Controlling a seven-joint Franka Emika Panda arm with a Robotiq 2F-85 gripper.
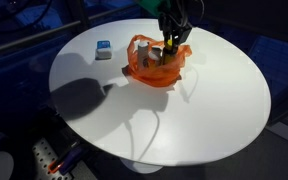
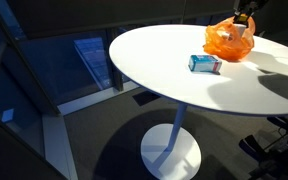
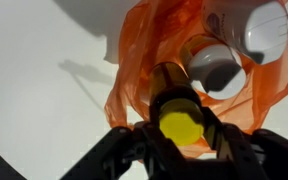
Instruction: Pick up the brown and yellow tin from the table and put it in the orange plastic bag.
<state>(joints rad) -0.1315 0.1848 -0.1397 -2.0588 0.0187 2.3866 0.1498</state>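
Observation:
The brown and yellow tin (image 3: 177,108) is held between my gripper's fingers (image 3: 179,128), its yellow lid facing the wrist camera. It hangs partly inside the orange plastic bag (image 3: 144,70). In both exterior views the gripper (image 1: 171,42) (image 2: 242,22) reaches down into the top of the bag (image 1: 156,62) (image 2: 227,42) on the round white table (image 1: 214,100). Inside the bag I see a white and grey container (image 3: 216,62) and another white one (image 3: 264,28).
A small blue and white box (image 1: 104,49) (image 2: 205,64) lies on the table beside the bag. The table stands on a single pedestal (image 2: 171,150). Dark floor and a cable rig surround it.

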